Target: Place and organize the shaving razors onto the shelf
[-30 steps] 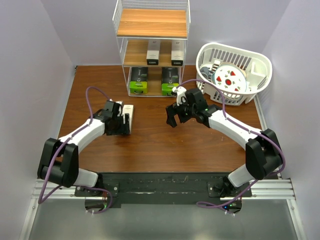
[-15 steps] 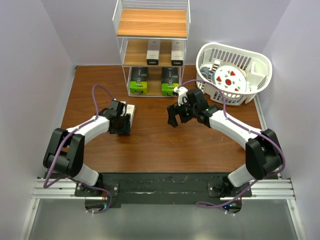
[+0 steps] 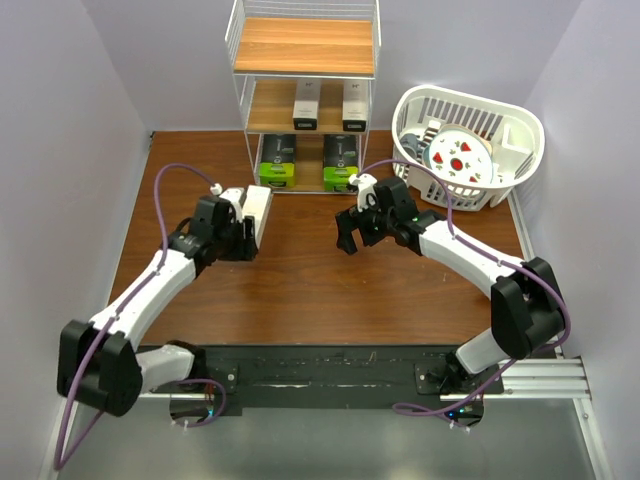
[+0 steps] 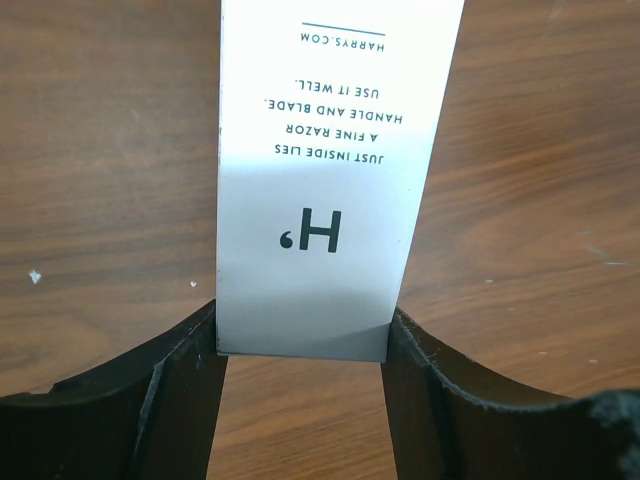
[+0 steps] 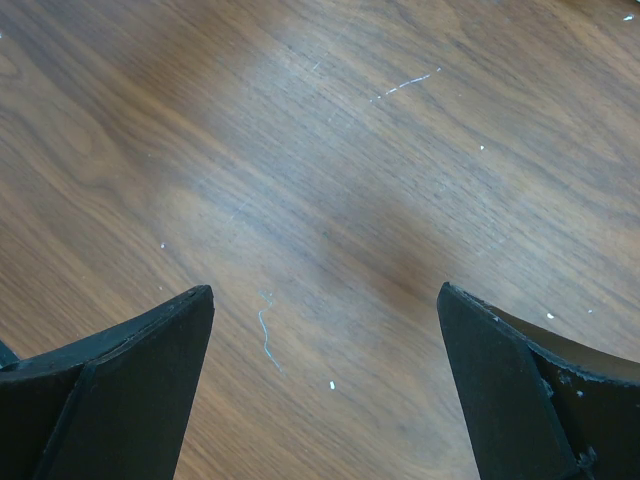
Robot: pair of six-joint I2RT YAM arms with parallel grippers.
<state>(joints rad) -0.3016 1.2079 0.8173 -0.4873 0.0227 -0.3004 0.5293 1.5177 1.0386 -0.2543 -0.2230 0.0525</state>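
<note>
My left gripper [image 3: 245, 236] is shut on one end of a slim white carton [image 3: 257, 210] printed "H'" and holds it over the brown table, in front of the shelf's left side. In the left wrist view the carton [image 4: 330, 170] sits between both fingers [image 4: 180, 400]. The white wire shelf [image 3: 305, 45] stands at the back. Two white cartons [image 3: 306, 105] stand on its middle tier. Two black packs with green ends [image 3: 277, 162] lie on its bottom tier. My right gripper [image 3: 348, 238] is open and empty over bare table, as the right wrist view [image 5: 325, 330] shows.
A white slatted basket [image 3: 520, 140] with a plate and other items stands at the back right, close to the right arm. The shelf's top tier holds nothing. Purple walls close in on both sides.
My left arm has swung its elbow outward and carried the white carton up and slightly toward the shelf. The right arm has barely moved.
</note>
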